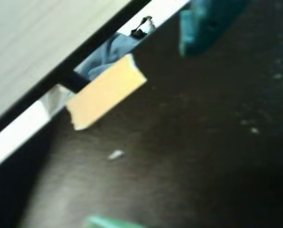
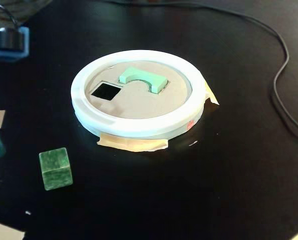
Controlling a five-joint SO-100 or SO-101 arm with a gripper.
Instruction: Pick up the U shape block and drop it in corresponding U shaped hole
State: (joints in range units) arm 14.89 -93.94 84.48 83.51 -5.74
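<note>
In the fixed view the U shape block (image 2: pixel 141 79) lies on the tan disc (image 2: pixel 138 102) inside the white ring (image 2: pixel 138 125), at 12 o'clock, beside the square cutout (image 2: pixel 105 91) at 9. A dark green cube (image 2: pixel 55 168) sits on the black table (image 2: pixel 229 170) at 7 o'clock; a cable (image 2: pixel 281 85) runs at 3. The end effector is open.

We see a black table (image 2: pixel 229 165) holding a white-ringed tan disc (image 2: pixel 138 125) taped down, a dark green cube (image 2: pixel 55 168) nearby, and a black cable (image 2: pixel 281 85).
</note>
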